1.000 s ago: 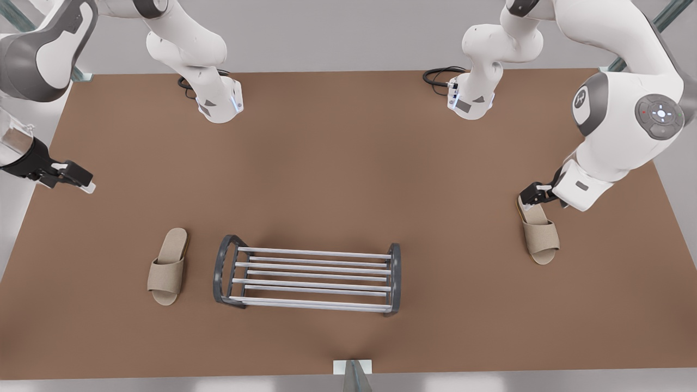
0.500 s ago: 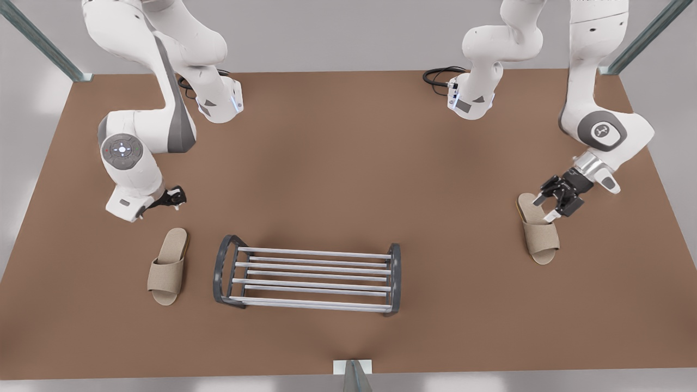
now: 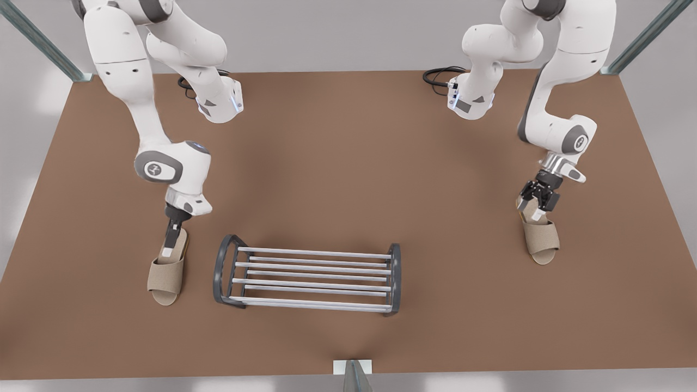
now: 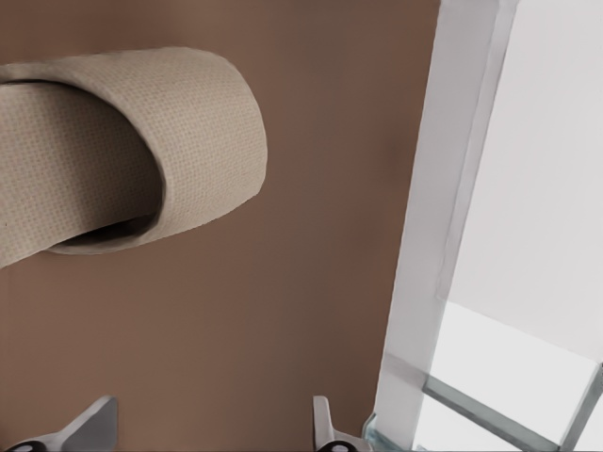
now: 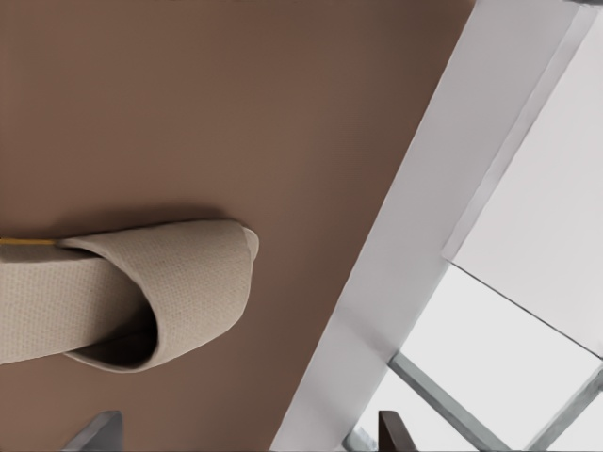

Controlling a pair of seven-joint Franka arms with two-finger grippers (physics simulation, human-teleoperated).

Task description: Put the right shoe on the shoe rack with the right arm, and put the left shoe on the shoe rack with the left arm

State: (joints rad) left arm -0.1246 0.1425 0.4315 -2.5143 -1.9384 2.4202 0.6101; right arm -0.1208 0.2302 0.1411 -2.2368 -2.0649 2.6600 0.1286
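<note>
Left claw [image 3: 170,247], released, is pointing straight down at the left shoe's [image 3: 163,277] strap, right claw [image 3: 531,209], released, is tilting over the right shoe's [image 3: 540,239] strap, both shoes lying on the desk [image 3: 337,163] on either side of the shoe rack [image 3: 310,285].

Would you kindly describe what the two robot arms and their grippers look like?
The front view's left arm and right arm are glossy white with grey joint bands and logo caps; black cables coil at their bases. Their grippers are black.
</note>
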